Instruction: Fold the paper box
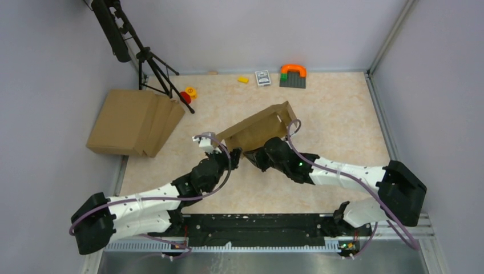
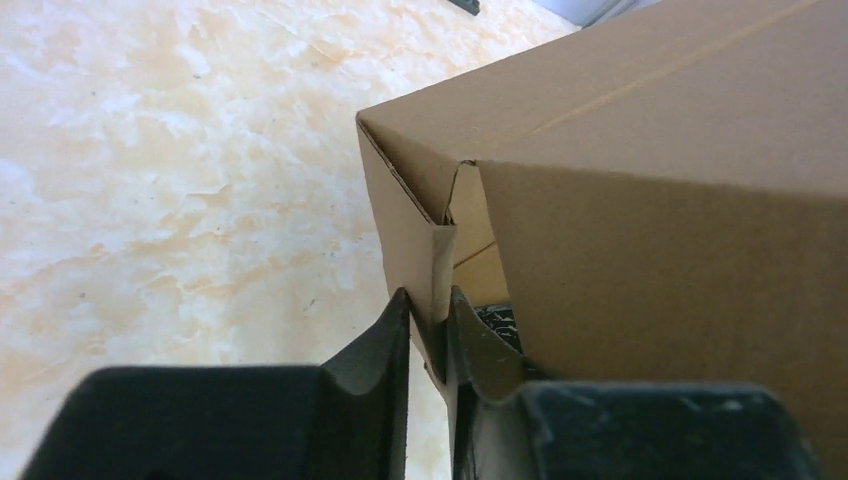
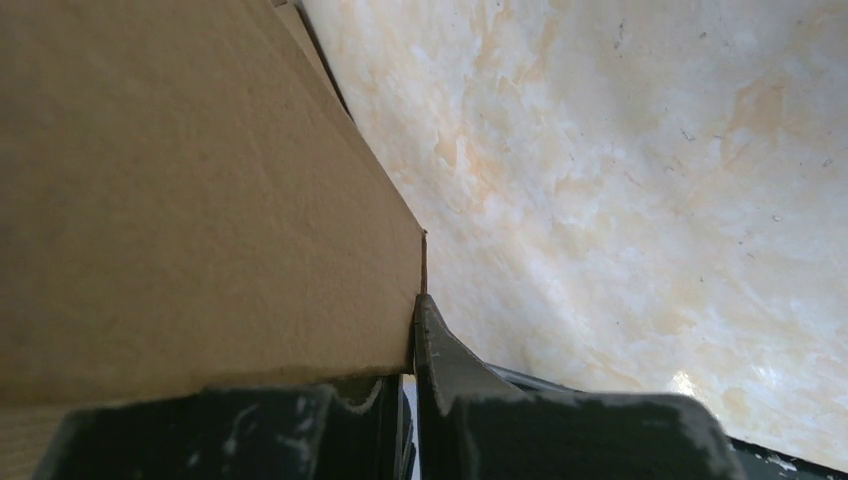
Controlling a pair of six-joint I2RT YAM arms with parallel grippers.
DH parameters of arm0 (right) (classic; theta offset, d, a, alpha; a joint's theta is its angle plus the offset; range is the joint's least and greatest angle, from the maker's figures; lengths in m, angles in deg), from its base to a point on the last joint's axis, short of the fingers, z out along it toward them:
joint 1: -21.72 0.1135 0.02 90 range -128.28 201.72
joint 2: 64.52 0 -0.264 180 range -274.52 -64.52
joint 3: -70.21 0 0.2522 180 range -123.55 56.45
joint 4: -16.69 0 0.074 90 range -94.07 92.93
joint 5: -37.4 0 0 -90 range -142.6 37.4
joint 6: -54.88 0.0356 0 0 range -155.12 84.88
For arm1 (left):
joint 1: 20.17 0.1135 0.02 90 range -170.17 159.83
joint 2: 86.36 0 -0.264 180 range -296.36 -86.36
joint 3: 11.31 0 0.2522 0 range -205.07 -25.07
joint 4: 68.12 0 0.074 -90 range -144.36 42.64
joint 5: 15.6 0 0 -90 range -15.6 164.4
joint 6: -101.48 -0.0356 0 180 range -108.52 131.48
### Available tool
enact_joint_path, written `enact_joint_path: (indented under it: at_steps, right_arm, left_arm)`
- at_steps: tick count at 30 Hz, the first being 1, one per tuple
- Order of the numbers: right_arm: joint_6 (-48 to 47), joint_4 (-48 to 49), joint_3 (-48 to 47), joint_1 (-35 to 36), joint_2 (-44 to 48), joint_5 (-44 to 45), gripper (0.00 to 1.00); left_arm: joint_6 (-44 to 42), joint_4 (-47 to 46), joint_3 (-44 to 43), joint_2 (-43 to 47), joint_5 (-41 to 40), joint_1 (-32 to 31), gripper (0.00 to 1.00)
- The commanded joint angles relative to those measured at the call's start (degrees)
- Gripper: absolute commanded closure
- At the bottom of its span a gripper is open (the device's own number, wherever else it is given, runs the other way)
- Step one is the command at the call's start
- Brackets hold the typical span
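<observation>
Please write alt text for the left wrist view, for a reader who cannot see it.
The left gripper pinches a corner flap of the brown paper box, which fills the right side of the view. The pale marbled table lies on the left.

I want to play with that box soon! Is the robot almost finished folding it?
Not yet. Done: the paper box already has walls standing up and sits tilted between the two arms. In hand: the left jaws pinch a corner flap, and the right jaws clamp another edge of the box. Left: that flap isn't tucked in and the corner still gapes, so more folding probably remains.
</observation>
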Motion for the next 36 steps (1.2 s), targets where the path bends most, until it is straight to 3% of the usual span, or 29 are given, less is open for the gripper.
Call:
enact_joint_path:
  at_steps: [1,3,8,9,16,19,22,31,36]
  right_arm:
    - [-2.9,0.1,-1.2,1.3,0.2,3.1,1.0]
    - [-4.1,0.3,-1.3,1.4,0.2,3.8,0.99]
    - [-5.8,0.5,-0.1,1.6,1.8,4.5,0.43]
    - [-5.8,0.1,0.2,1.7,2.4,4.7,0.38]
    - [-8.0,-3.0,2.6,3.1,7.8,5.3,0.27]
    - [-16.1,-6.0,3.6,3.2,11.6,4.5,0.19]
    - [-26.1,-8.4,6.2,3.2,17.3,3.8,0.17]
    - [-40.9,-32.2,9.3,3.1,41.0,12.1,0.11]
    - [-47.2,-46.1,3.5,2.1,43.0,17.9,0.11]
  left_arm:
    - [-0.3,2.4,-3.0,-0.4,-2.9,0.2,0.95]
    - [-0.4,4.0,-3.8,-1.0,-3.7,0.2,1.0]
    - [-1.1,7.1,-5.5,-2.7,-3.7,1.2,1.0]
    - [-1.2,7.6,-5.7,-2.9,-3.7,1.7,1.0]
    - [-2.0,12.0,-8.4,-5.8,2.9,6.7,1.0]
    - [-2.2,15.8,-10.0,-7.3,10.1,11.0,1.0]
    - [-4.1,21.0,-12.0,-9.0,16.2,14.2,1.0]
    - [-14.3,45.0,-22.4,-17.6,28.6,16.3,1.0]
    - [-16.9,50.6,-24.9,-22.3,35.2,16.4,1.0]
